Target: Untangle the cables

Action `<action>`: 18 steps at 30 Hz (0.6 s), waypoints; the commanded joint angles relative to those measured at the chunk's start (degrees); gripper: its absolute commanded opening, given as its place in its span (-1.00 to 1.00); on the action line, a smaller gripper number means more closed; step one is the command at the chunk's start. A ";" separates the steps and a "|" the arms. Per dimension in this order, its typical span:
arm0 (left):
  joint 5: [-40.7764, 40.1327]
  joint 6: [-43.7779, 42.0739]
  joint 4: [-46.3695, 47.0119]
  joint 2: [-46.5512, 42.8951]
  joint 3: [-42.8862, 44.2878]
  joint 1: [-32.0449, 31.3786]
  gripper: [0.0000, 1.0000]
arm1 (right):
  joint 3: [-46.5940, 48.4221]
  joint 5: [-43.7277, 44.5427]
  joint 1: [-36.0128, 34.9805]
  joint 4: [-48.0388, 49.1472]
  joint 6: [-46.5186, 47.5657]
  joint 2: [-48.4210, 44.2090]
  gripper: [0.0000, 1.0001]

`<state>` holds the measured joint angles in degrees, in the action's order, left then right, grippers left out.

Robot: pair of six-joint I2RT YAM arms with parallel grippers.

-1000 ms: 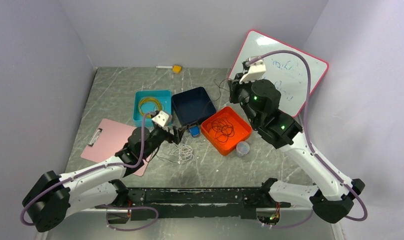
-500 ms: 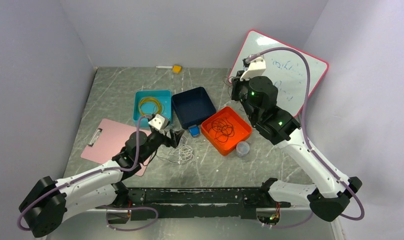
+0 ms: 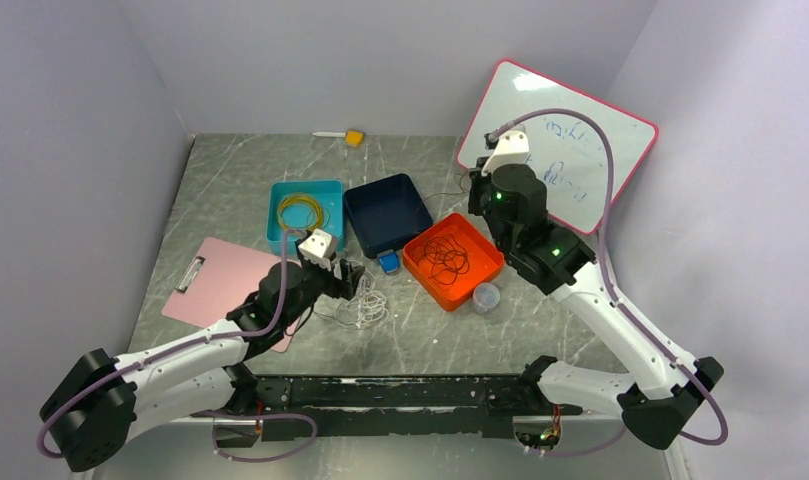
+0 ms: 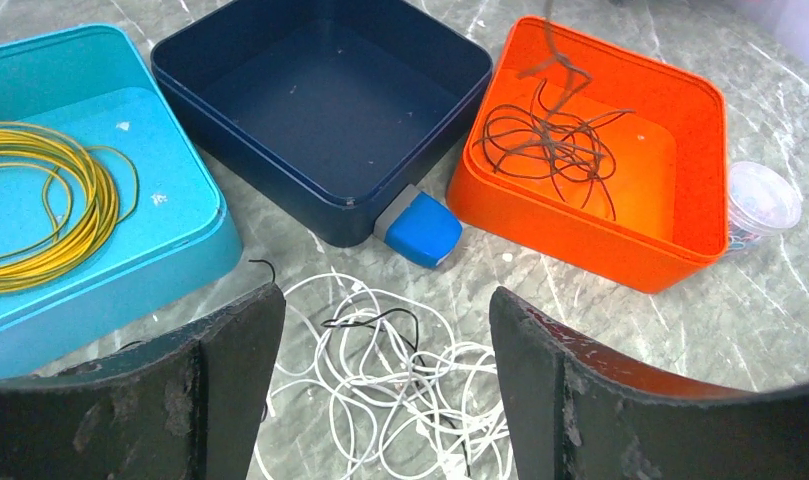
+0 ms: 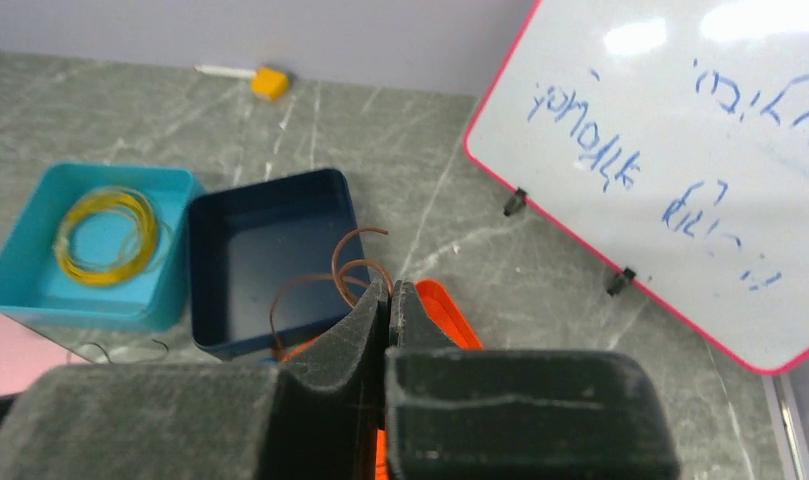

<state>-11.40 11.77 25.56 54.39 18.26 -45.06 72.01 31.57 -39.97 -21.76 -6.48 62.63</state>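
- We are hovering our wide-open left gripper (image 4: 385,310) over thin white wires (image 4: 380,390) tangled on the grey marbled tabletop (image 4: 680,320).
- We are pinching a thin brown-red wire (image 4: 552,140) in our closed right gripper (image 5: 390,300); its tangle is lying in the orange plastic tray (image 4: 580,245).

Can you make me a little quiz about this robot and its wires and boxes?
1. True or false: the yellow wire lies in the orange box.
2. Pick one: the shut right pincer pinches A) a brown wire B) a cup C) a clipboard.
3. Fill in: the open left pincer hangs over the ___ wires on the table.
Key: 1 false, the teal box holds it; the orange box holds brown wire. 2 A. 3 white.
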 commanded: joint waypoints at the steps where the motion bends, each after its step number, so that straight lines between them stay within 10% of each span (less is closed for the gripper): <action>1: -1.88 1.01 -1.25 0.19 2.33 0.28 0.58 | -3.64 0.64 0.95 -1.56 -1.69 -1.56 -1.00; 18: -6.88 7.37 -8.56 4.40 6.31 0.29 0.61 | -10.83 -4.16 3.80 -3.54 -8.88 0.09 -1.00</action>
<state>-15.62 16.40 20.88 57.69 21.41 -45.06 63.79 28.82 -37.50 -23.70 -10.46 62.30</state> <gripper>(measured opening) 0.800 0.014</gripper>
